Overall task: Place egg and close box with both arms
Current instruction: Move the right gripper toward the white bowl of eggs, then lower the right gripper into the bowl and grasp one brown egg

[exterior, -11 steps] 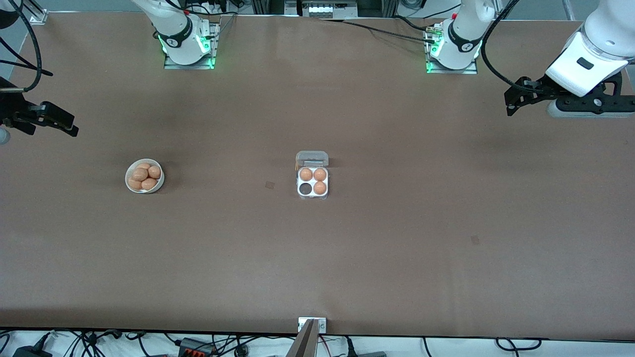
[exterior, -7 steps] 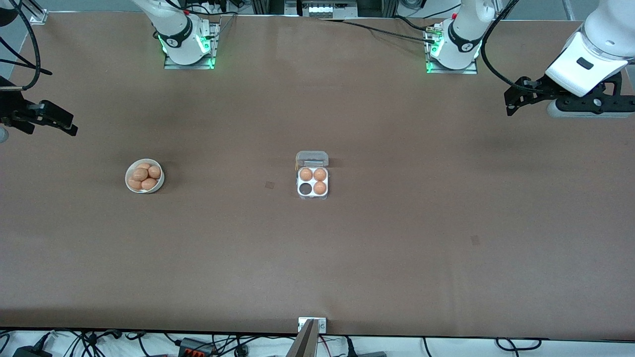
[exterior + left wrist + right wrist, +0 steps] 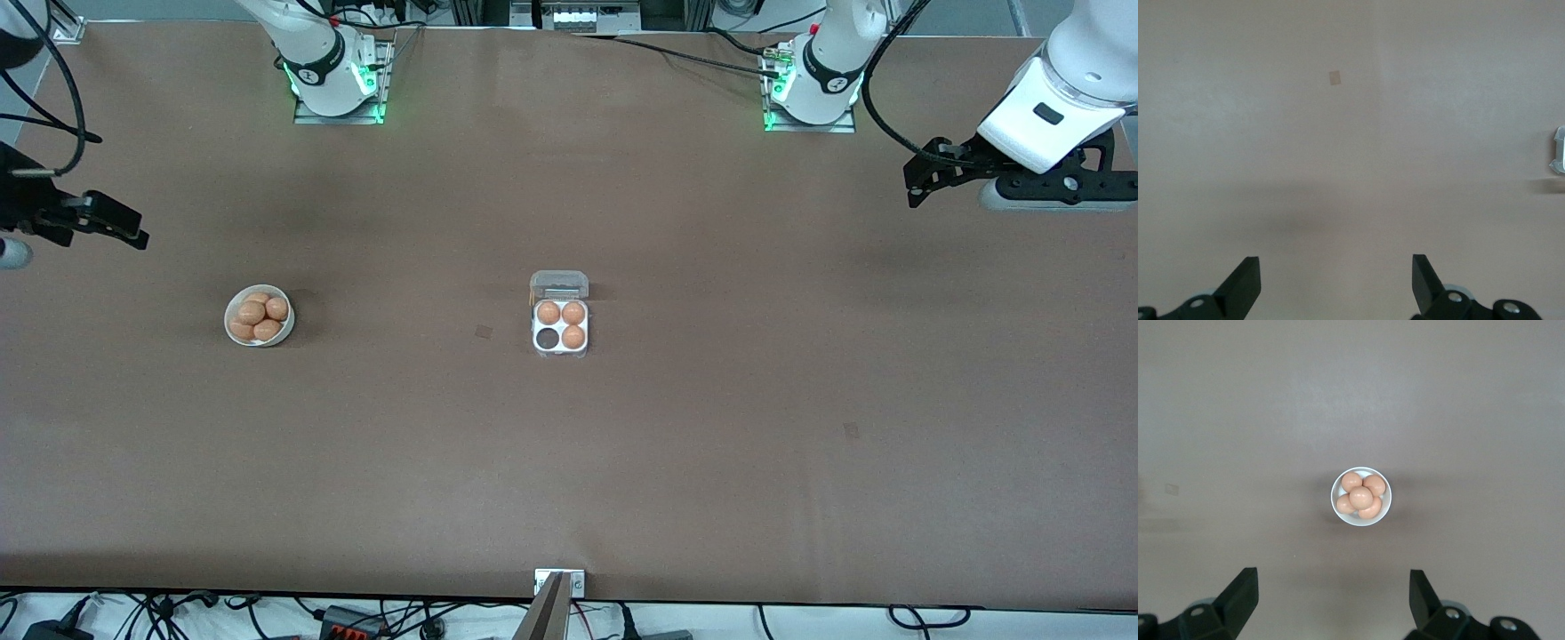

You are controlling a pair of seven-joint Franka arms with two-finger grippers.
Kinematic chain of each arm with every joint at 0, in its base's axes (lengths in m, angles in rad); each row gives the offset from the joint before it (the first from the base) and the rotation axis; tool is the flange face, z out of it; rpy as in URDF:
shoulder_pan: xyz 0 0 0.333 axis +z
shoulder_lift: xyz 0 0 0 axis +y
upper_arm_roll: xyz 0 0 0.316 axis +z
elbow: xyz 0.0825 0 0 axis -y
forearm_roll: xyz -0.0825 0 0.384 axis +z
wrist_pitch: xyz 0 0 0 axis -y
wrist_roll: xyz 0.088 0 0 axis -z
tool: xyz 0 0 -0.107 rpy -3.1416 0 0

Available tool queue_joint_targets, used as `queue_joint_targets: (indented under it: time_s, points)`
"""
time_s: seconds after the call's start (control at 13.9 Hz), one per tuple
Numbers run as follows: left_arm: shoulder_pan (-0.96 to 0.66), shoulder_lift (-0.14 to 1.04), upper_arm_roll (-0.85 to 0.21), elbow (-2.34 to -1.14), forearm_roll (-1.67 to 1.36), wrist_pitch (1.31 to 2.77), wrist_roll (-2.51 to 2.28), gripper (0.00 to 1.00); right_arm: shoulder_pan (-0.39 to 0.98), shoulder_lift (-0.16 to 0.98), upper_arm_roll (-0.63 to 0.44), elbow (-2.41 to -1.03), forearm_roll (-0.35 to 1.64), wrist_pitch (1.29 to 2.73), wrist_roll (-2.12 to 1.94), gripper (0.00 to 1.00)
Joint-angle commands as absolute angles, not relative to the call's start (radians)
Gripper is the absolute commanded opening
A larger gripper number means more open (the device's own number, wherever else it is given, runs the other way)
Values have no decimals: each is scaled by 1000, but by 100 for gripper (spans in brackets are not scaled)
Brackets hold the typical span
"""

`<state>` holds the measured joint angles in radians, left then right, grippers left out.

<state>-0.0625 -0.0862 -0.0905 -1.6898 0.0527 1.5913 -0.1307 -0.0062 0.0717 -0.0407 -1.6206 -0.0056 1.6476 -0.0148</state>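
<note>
**Both grippers up and empty, one cup of the box still bare**

Look at the middle of your brown counter (image 3: pixel 711 444). The small clear-plastic egg box (image 3: pixel 560 331) sits there with its see-through lid (image 3: pixel 559 284) standing open. Three of its four round cups hold orange-brown eggs. The cup nearest the front camera, toward the right arm's end, is dark and bare.

Toward the right arm's end of the counter sits a round white bowl (image 3: pixel 259 316), well apart from the box. It holds a heap of smooth orange-brown eggs (image 3: pixel 252 312). Nothing stands between the bowl and the box; only a small square mark (image 3: pixel 483 332) lies on the counter near the box.

Your black right gripper (image 3: pixel 111 224) hangs over the counter's edge at its own end, fingers spread wide, holding nothing. Your black left gripper (image 3: pixel 925 178) hangs over the other end, also spread wide and empty.

The right wrist view looks straight down on the bowl (image 3: pixel 1361 497) and shows five eggs, one piled on top. The left wrist view shows mostly bare counter, a small square mark (image 3: pixel 1334 78), and just a sliver of something clear (image 3: pixel 1558 150) at its edge, too little to name for sure.
</note>
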Motion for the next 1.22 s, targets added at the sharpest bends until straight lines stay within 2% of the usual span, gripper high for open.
queue_joint_targets:
  time_s: [0.0, 0.79, 1.15]
  points:
    - [-58, -84, -91, -1667, 31, 1569, -118, 100, -14, 135, -40, -1623, -12, 1641, -11, 100]
    - [-58, -84, -90, -1667, 31, 1563, -118, 100, -20, 507, -49, -1628, -11, 1752, -8, 100]
    - [-60, -84, -94, -1666, 31, 1554, -120, 100, -29, 590, -49, -1621, -3, 1769, -8, 100]
